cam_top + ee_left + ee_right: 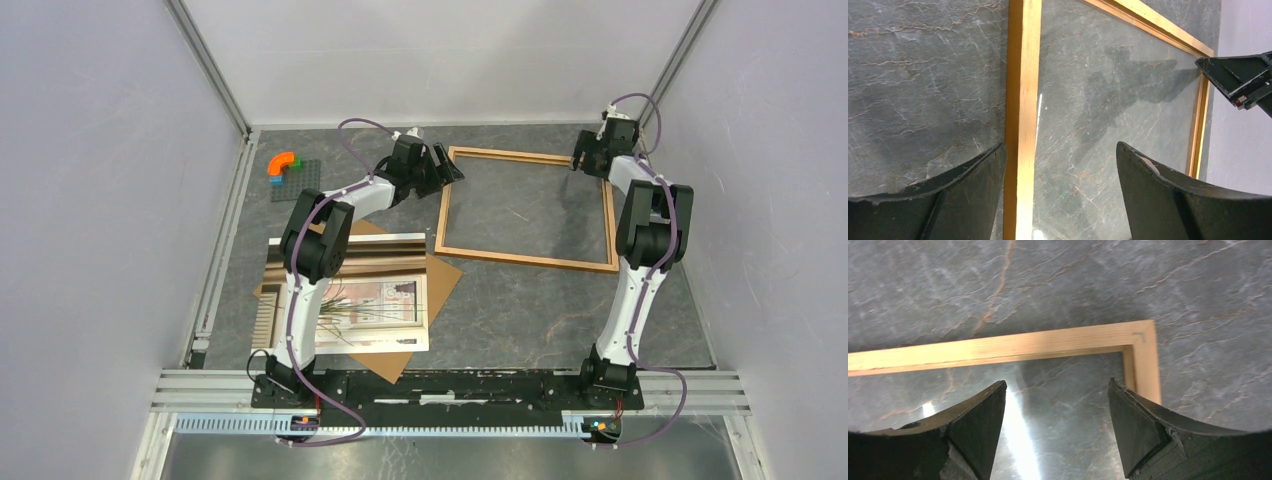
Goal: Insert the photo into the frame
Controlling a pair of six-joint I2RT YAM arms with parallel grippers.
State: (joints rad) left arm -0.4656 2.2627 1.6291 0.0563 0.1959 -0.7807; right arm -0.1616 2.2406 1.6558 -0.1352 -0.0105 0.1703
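The light wood frame (528, 262) lies flat at the back middle of the table, with nothing inside it. The photo (375, 300), a print of plants, lies at the front left on a brown backing board (443, 275). My left gripper (448, 168) is open and empty at the frame's far left corner. In the left wrist view the frame's left rail (1022, 100) runs between the open fingers, close to the left one (1062, 147). My right gripper (578, 160) is open and empty over the far right corner (1143, 337), its fingers just inside the frame (1057, 382).
An orange and blue toy (284, 163) sits on a dark studded plate (298, 182) at the back left. The brown board shows beside the photo. Grey walls stand close on both sides. The right gripper's tip shows in the left wrist view (1240, 80).
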